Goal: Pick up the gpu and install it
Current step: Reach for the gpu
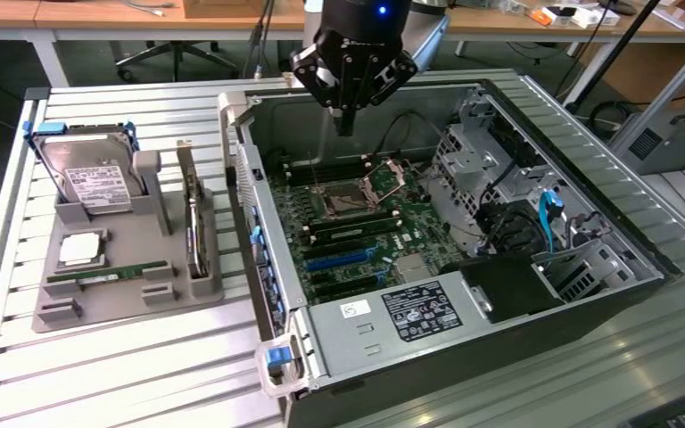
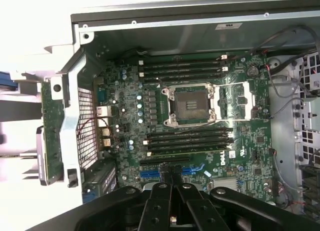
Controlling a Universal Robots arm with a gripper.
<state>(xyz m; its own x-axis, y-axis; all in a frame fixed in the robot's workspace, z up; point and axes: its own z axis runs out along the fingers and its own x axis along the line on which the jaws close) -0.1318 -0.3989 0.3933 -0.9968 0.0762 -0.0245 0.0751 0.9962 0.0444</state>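
The gripper (image 1: 344, 120), fingers pressed together and empty, hangs over the motherboard (image 1: 367, 218). The gpu (image 1: 196, 223) stands on edge in the gray holder (image 1: 104, 312); a centred top-edge grip seems wisest.

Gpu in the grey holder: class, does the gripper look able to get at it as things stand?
Probably yes. The gpu stands upright in the holder, outside the case, with nothing over its top edge. The shut gripper hangs above that case.
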